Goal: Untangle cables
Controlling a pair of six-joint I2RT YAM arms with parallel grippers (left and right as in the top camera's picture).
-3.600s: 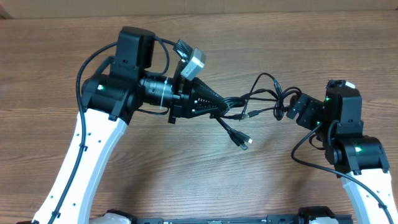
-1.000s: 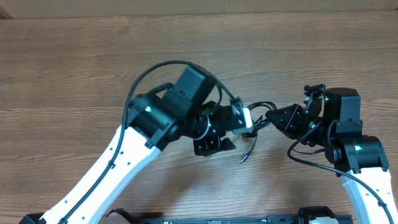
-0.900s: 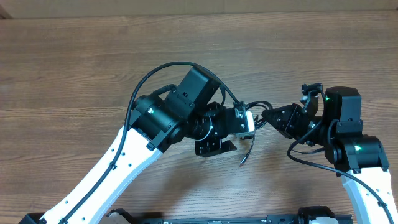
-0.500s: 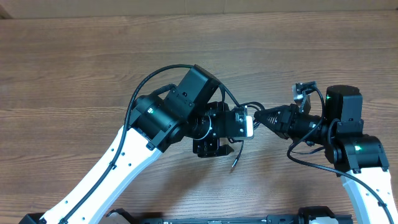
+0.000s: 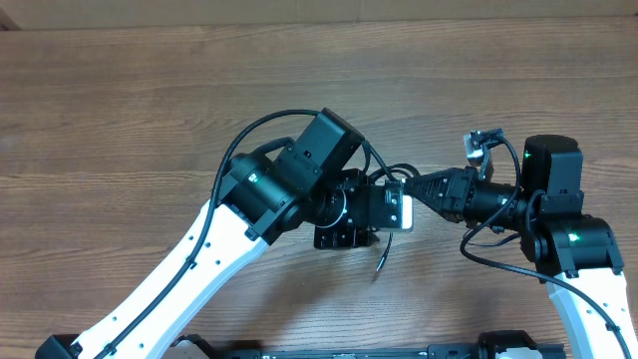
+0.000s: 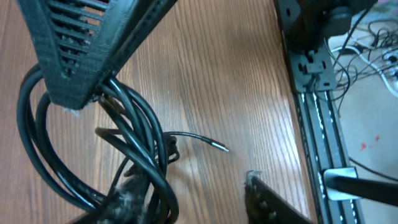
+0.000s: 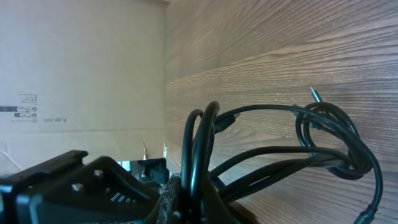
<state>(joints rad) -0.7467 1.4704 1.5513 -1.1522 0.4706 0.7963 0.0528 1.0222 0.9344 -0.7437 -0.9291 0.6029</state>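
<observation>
Nearest me, one loose strand [image 5: 380, 261] trails out from the bundle over the worktop [image 5: 150, 100]; just behind it the left fingers [image 6: 93, 43] stand wide apart, the black cables [image 5: 397, 170] looped against the tip of one of them; the right fingers [image 5: 434, 186] come in narrow, pinched on that same bundle; the cables sit between the two arms, mid-worktop

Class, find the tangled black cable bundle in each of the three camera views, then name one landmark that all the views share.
Overhead: cable bundle just right of centre, between the two arm ends, one loose end trailing below.
Left wrist: lower left, looping coils.
Right wrist: lower centre to right.
Shared landmark: the wood-grain table.
</observation>
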